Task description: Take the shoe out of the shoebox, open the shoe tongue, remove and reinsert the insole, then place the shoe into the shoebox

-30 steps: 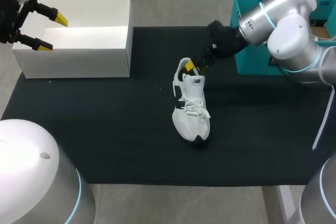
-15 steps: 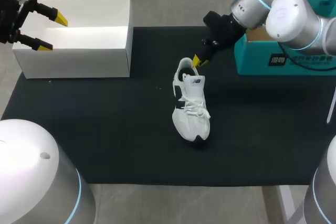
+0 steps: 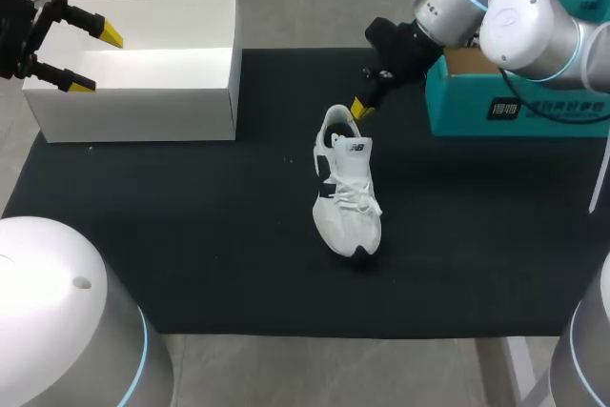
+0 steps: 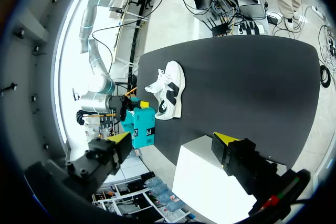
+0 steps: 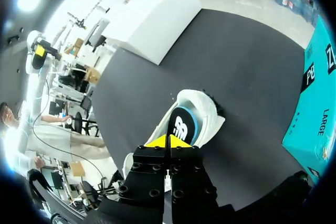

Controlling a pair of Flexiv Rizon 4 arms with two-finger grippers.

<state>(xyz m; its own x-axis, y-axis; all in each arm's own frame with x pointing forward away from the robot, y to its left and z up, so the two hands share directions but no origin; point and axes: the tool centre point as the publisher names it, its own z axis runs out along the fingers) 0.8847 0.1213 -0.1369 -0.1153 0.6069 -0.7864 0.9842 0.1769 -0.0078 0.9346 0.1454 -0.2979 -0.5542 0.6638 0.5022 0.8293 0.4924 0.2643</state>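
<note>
The teal cardboard box [image 3: 519, 107] at the mat's right side is partly covered by the right arm [image 3: 505, 16], and its far side is cut off. In the head view only one yellow tip of the right gripper [image 3: 360, 107] is seen, and whether it touches the heel collar cannot be told. The white lace-up sneaker with black side panels [image 3: 347, 193] is stood on its sole in the middle of the black table mat [image 3: 191, 235], outside both boxes, toe toward the near edge. A dark insole [image 5: 181, 127] is seen through its opening in the right wrist view. The right gripper's tips are pressed together on nothing, just over the heel. The left gripper [image 3: 95, 59] is held spread wide and empty over the left end of the white open-topped rectangular box [image 3: 172, 92]
</note>
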